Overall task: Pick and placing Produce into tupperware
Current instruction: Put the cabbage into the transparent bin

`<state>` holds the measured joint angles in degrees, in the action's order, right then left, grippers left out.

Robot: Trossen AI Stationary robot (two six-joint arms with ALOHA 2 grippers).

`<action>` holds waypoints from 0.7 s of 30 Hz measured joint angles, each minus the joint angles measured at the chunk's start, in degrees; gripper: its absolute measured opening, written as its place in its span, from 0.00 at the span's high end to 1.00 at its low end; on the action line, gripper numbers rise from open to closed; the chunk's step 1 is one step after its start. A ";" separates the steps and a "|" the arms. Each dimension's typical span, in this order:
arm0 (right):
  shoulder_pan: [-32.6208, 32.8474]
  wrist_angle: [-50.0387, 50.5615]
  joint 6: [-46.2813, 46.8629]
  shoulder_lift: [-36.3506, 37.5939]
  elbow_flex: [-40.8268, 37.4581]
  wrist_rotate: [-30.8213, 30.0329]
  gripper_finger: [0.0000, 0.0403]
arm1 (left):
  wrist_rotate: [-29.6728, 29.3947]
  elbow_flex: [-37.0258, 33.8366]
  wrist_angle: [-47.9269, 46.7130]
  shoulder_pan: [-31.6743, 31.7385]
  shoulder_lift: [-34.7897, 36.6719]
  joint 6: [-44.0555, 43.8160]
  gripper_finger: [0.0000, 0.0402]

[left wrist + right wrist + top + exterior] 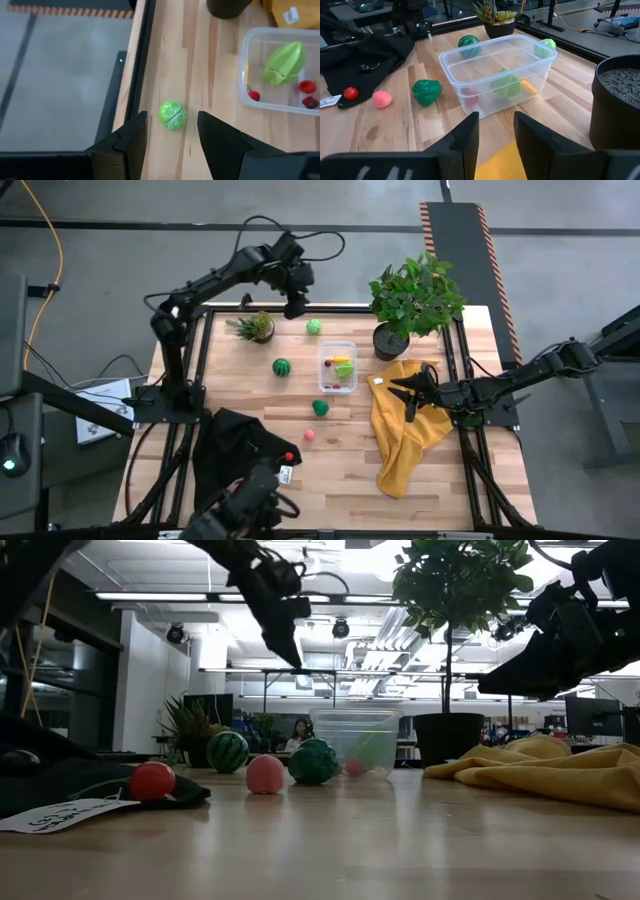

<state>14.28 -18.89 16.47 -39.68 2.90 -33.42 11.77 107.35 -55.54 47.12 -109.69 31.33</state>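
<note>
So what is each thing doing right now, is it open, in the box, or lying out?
Tupperware: no lid, holding a few pieces.
Light-green ball: on the table, below the left gripper, jaws open.
Striped melon: on the table.
Dark-green piece: on the table.
Pink ball: on the table.
Right gripper: jaws open, empty, over the yellow cloth.

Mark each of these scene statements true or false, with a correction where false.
1. The left gripper hangs open above the light-green ball. True.
2. The tupperware is empty. False: it already holds a leafy green piece and small red bits.
3. The melon lies on the yellow cloth. False: it lies on bare wood.
4. The right gripper is over the yellow cloth, holding nothing. True.
5. The pink ball is outside the tupperware. True.
</note>
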 joint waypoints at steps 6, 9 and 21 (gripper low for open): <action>0.00 0.40 0.00 0.00 0.00 0.00 0.72 | 0.22 0.28 -0.17 0.29 -3.39 2.08 0.59; -0.01 0.48 0.00 0.01 0.00 0.00 0.72 | -0.51 0.27 0.37 0.23 -4.30 -0.73 0.59; 0.00 0.68 0.00 0.00 0.00 -0.01 0.72 | -10.91 0.27 -2.39 0.04 -6.60 -33.35 0.59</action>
<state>14.28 -18.22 16.47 -39.68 2.90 -33.43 0.86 107.61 -57.93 47.16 -116.29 -2.01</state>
